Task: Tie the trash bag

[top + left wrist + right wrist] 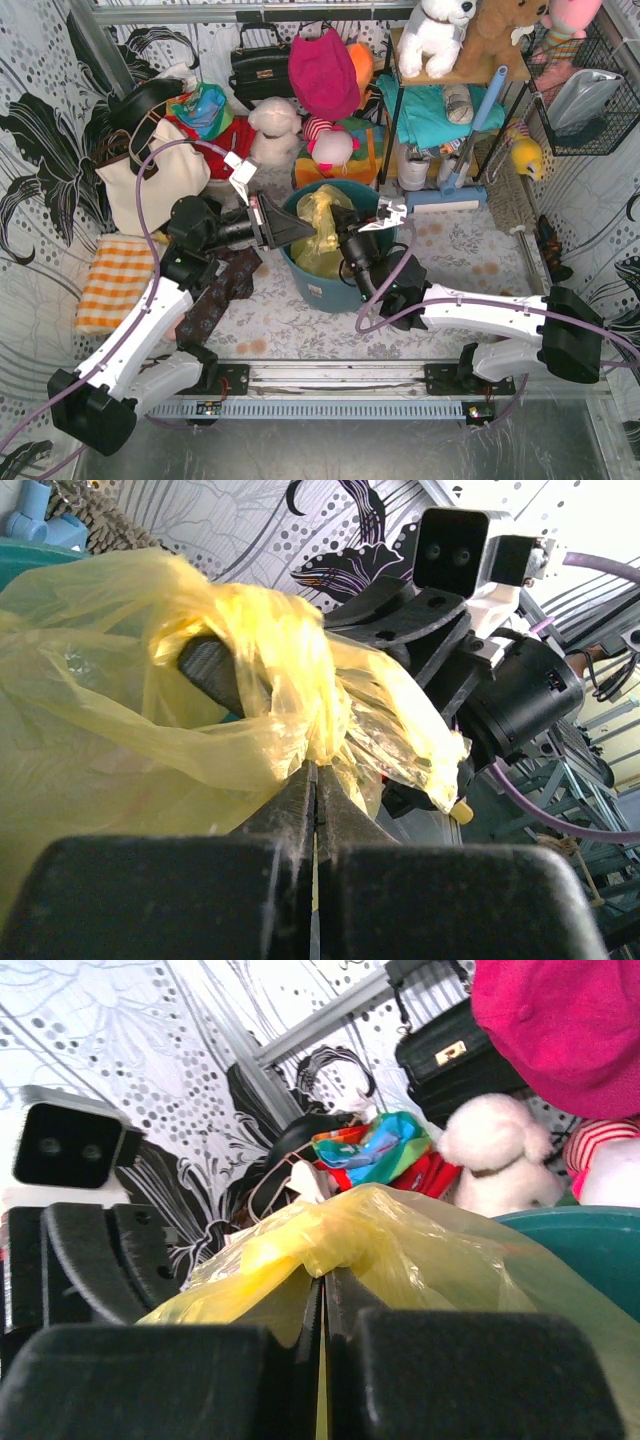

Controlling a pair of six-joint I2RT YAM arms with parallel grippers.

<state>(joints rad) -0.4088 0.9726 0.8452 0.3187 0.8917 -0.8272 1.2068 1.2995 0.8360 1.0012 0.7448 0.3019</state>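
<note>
Presently found left gripper (315,785) shut tight, pinching a twisted fold of bag (150,690) right at the tips. Found right gripper (322,1295) likewise shut, nipping bag film just ahead of its tips. Observed bag bunched between and above both jaws, seated in bucket (335,297) beneath them. Noted grippers close together, tips facing.
</note>
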